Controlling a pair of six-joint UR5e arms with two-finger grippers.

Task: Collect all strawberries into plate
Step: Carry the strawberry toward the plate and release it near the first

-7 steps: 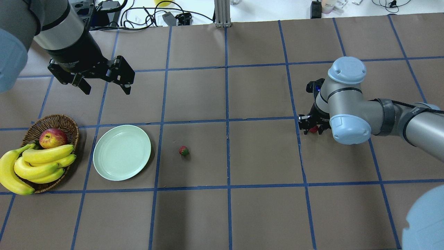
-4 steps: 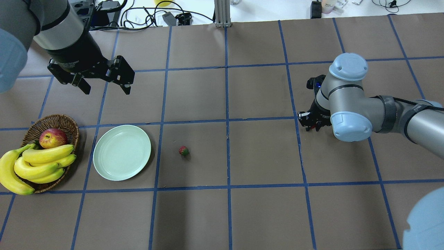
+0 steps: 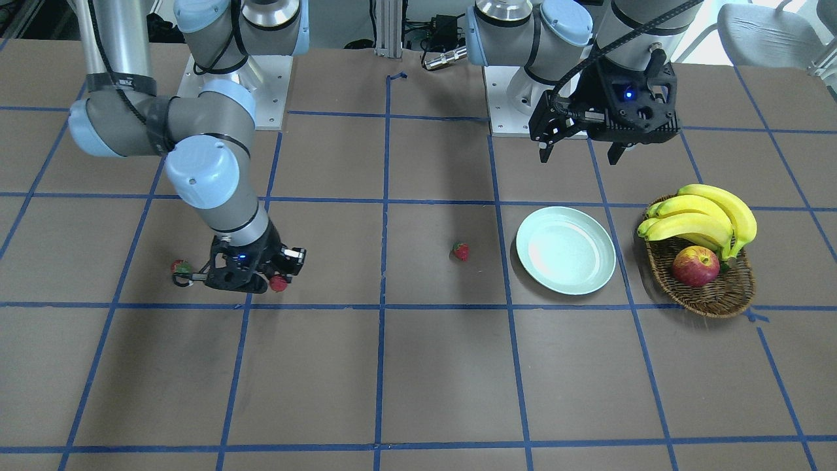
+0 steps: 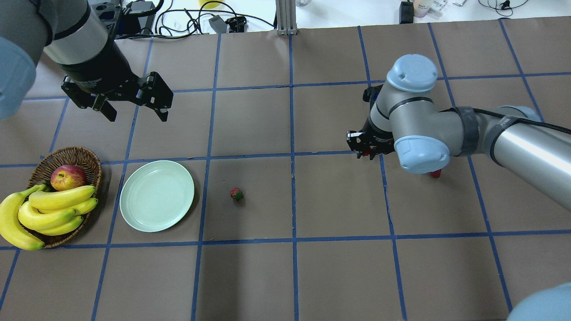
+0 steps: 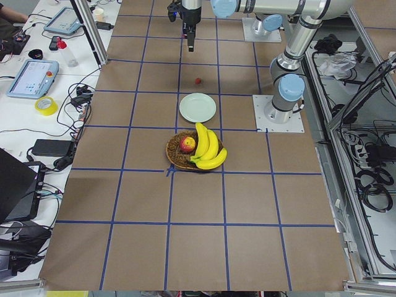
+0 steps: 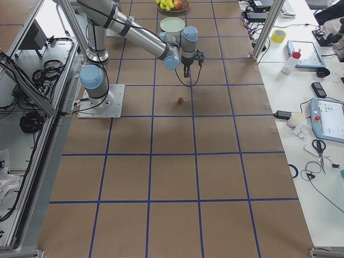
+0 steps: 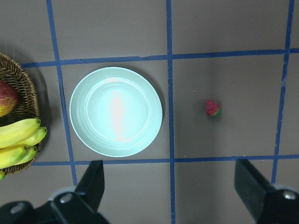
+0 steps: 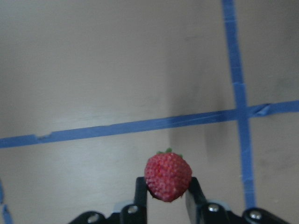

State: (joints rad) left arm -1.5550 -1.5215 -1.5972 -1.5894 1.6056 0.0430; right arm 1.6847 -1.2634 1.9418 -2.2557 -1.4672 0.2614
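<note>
On the tabletop point(image 4: 339, 276) the plate point(image 4: 157, 196) sits left, bare; we judge nothing collected yet. Beyond it the left end effector point(image 4: 137, 117) hangs splayed. Further right, the right end effector point(image 8: 167, 183) clenches the held strawberry point(image 8: 168, 173). The middle strawberry point(image 4: 236, 193) and right strawberry point(image 4: 435, 173) lie loose.

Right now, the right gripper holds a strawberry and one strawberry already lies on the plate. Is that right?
Not quite. The plate is empty, as the left wrist view shows. The right gripper does hold a strawberry.
</note>
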